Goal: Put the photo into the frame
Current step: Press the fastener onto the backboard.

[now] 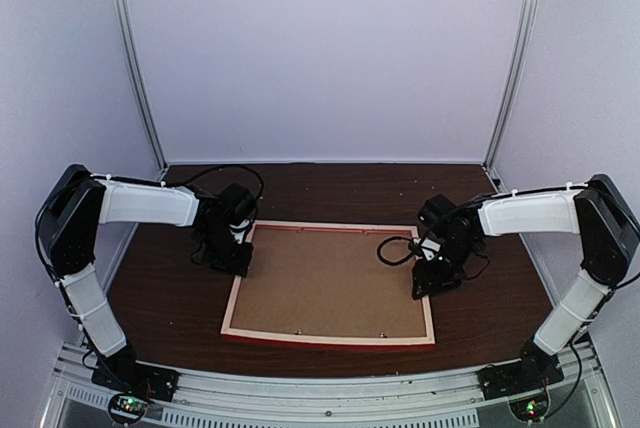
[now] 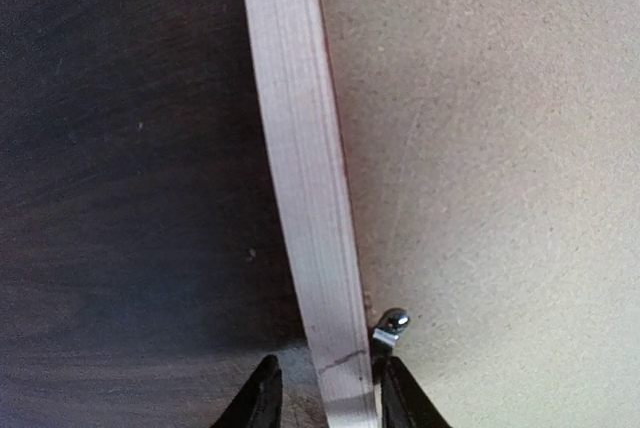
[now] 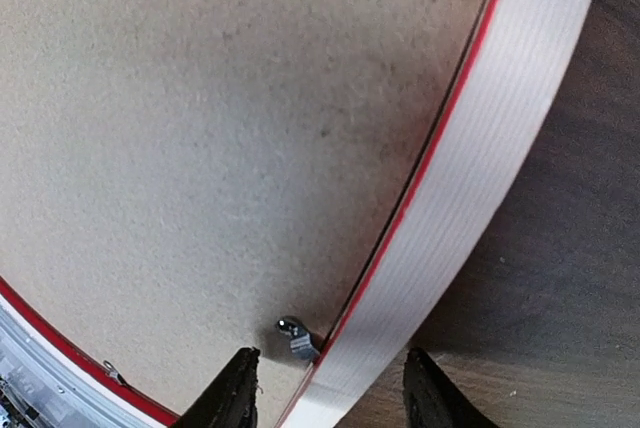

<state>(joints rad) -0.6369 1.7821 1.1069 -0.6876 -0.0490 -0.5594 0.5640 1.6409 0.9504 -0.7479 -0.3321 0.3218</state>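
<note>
Frame point(image 1: 330, 336): back up, flat on worktop point(image 1: 170, 298), which shows on every side. Left jaws: spread astride left rail. Right jaws: spread astride right rail, beside metal clip point(image 3: 293, 333). Backing board point(image 1: 335, 283) fills the opening; photo unseen.

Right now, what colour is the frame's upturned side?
Pale wood, red-edged frame; right wrist view.

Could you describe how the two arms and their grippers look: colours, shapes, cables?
The left arm and right arm have white shells and black joints. A black cable loops by each wrist. The left gripper and right gripper have two black, tapered fingers each.
</note>
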